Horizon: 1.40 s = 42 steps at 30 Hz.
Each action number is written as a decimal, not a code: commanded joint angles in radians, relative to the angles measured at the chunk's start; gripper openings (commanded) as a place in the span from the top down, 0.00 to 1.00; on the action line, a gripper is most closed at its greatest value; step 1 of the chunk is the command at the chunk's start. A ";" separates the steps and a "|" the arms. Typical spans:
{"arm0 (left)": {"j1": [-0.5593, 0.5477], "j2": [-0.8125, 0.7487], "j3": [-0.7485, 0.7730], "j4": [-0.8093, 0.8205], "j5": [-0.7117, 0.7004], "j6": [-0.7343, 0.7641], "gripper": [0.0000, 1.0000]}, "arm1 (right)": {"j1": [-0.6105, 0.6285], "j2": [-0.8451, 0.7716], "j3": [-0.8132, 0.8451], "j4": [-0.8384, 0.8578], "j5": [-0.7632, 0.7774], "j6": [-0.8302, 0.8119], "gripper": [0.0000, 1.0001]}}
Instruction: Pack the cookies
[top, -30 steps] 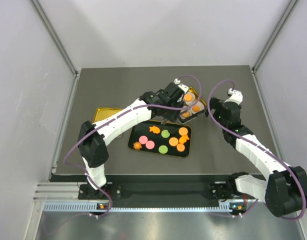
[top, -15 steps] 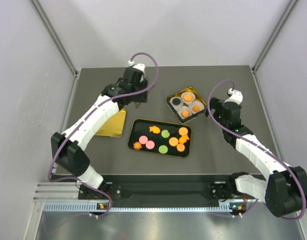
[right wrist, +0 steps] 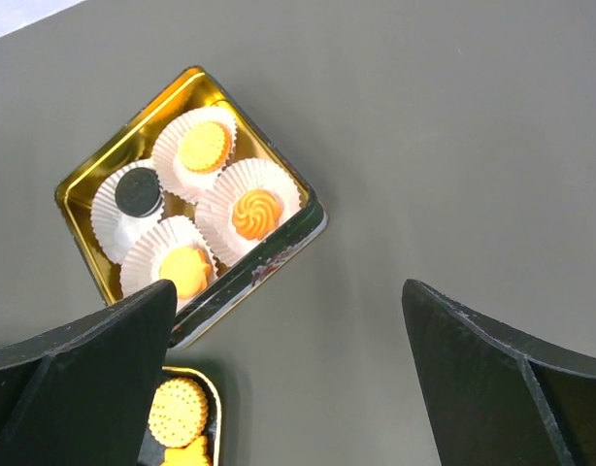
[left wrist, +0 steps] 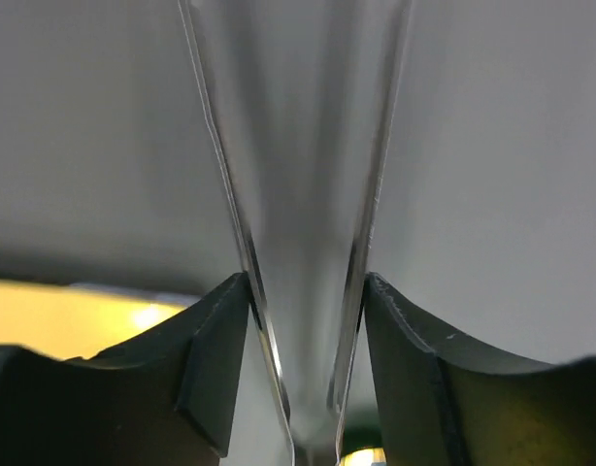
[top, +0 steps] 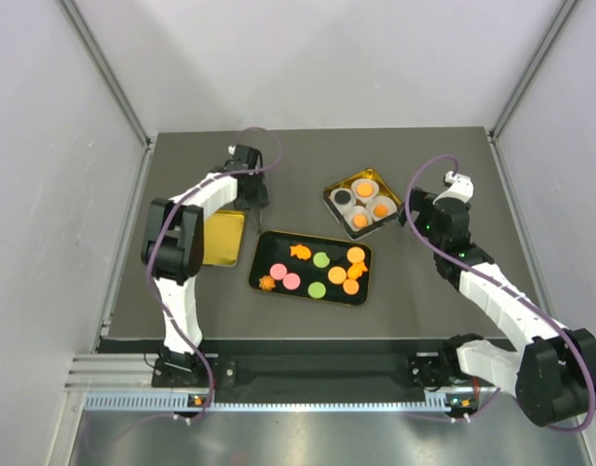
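Observation:
Several cookies in orange, pink and green lie on a black tray at the table's middle. A gold tin behind it holds white paper cups with three orange cookies and one dark one; it also shows in the right wrist view. My left gripper is at the back left above a gold lid. In the left wrist view it is half open around metal tongs. My right gripper is open and empty, right of the tin.
The gold lid lies flat left of the black tray. Metal frame posts and white walls enclose the dark table. A corner of the black tray with an orange cookie shows in the right wrist view.
My left arm has swung from over the gold tin to the back left and folded back, its gripper now above the gold lid. The right arm has hardly moved.

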 commanded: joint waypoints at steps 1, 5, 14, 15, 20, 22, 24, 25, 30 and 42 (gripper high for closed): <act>-0.010 0.058 0.080 0.068 0.011 -0.029 0.44 | -0.013 -0.034 0.000 0.042 -0.011 0.006 0.00; -0.010 0.112 0.101 0.065 0.002 -0.034 0.36 | -0.013 -0.037 -0.002 0.042 -0.018 0.005 0.00; -0.003 0.072 0.133 0.016 -0.052 -0.017 0.19 | -0.013 -0.037 0.002 0.045 -0.027 0.008 0.00; -0.003 0.063 0.153 0.008 -0.055 -0.010 0.18 | -0.015 -0.037 0.002 0.043 -0.028 0.006 0.00; -0.003 -0.037 0.168 -0.006 -0.044 0.004 0.19 | -0.015 -0.039 0.002 0.043 -0.030 0.009 0.00; -0.004 -0.081 0.157 -0.018 -0.055 0.006 0.23 | -0.015 -0.042 0.002 0.043 -0.030 0.006 0.00; -0.004 -0.138 0.107 -0.044 -0.084 -0.005 0.26 | -0.013 -0.045 0.000 0.043 -0.030 0.008 0.00; -0.003 -0.161 0.078 -0.044 -0.117 -0.010 0.27 | -0.013 -0.046 -0.002 0.043 -0.028 0.009 0.00; 0.026 -0.310 -0.143 -0.049 -0.205 -0.104 0.36 | -0.013 -0.037 0.005 0.043 -0.054 0.011 0.00; 0.258 -0.475 -0.419 -0.072 -0.373 -0.230 0.38 | -0.013 -0.055 -0.002 0.043 -0.093 0.015 0.00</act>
